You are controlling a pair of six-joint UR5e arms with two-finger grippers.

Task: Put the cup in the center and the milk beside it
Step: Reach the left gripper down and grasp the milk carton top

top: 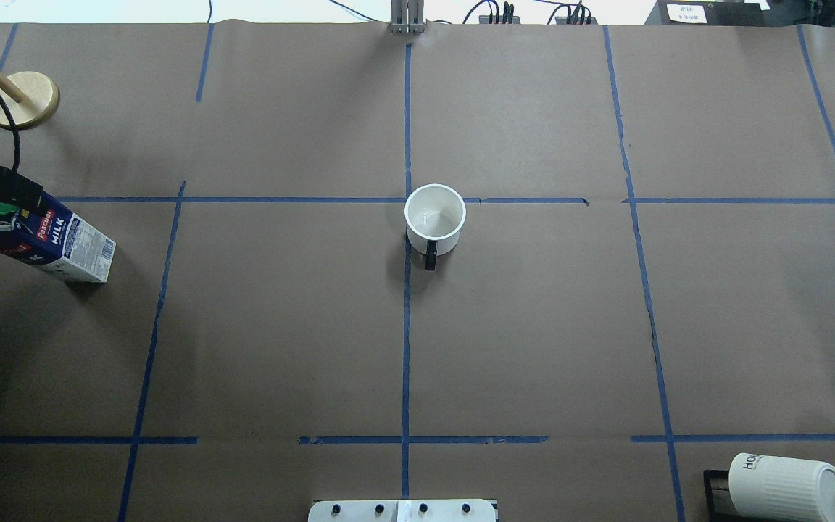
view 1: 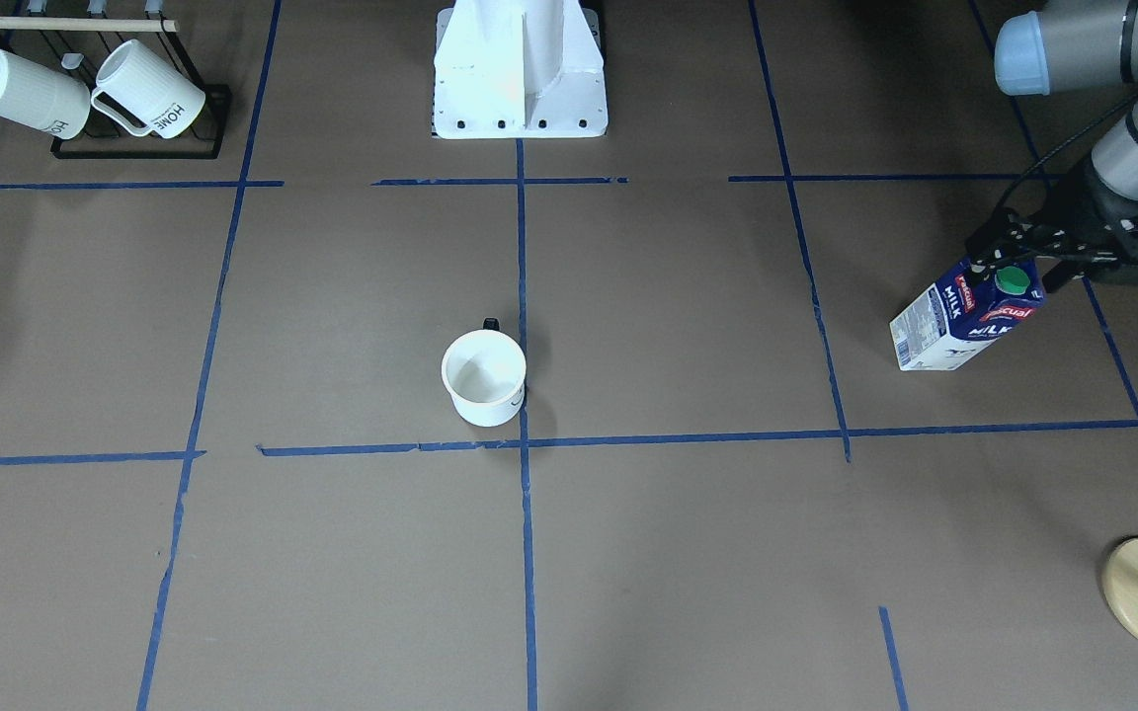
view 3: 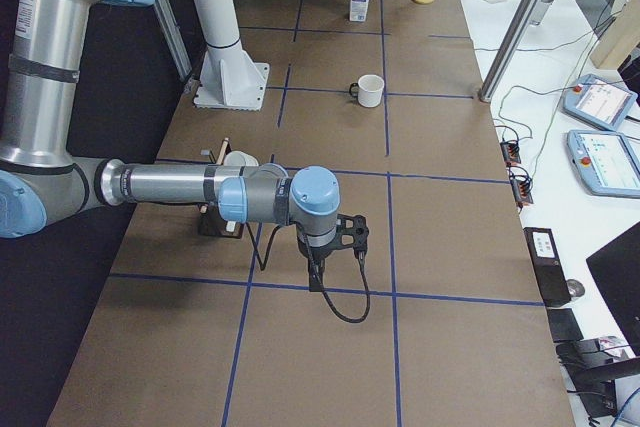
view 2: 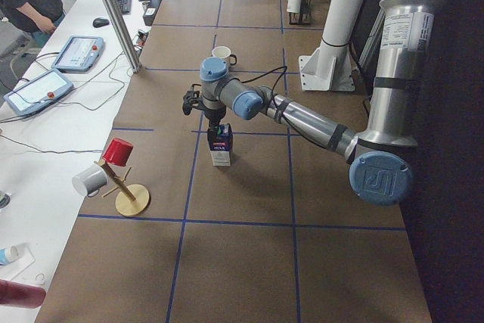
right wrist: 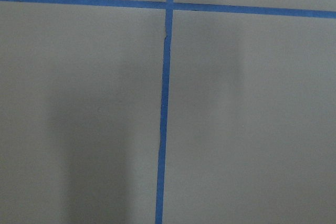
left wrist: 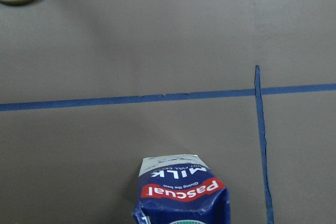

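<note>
Over the brown table, left gripper, arm outstretched, straddles the milk top — grip unclear

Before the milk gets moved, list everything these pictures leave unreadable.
- Left claw: the front-facing view shows it at the top of the milk, but not whether it has a grip on it. The overhead view's left edge cuts it off.
- Right claw: it appears only in the exterior right view, so open or shut cannot be judged.
- Cup: side markings are unreadable. Both top views look down into it, and it is too small in the side views.
</note>
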